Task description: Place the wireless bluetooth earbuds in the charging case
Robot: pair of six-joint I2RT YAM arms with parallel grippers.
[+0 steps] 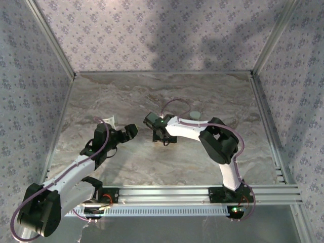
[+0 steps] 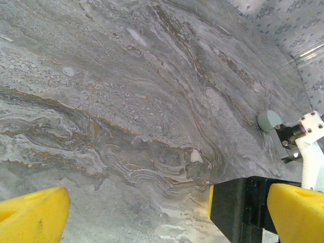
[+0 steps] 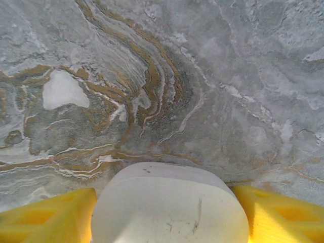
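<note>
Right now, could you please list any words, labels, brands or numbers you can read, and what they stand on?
None can be read.
The white case held in the right gripper bears only dark scuff marks, no letters.
The pale green case shows no print.

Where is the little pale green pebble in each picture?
Top external: the pale green case lies right of the middle, just behind the right arm.
Left wrist: the case sits near the right edge, halfway up, beside that arm's white part.
Right wrist: the pebble between the yellow fingers is a white case, a different one.
Shared landmark: the right arm, next to the green case.
</note>
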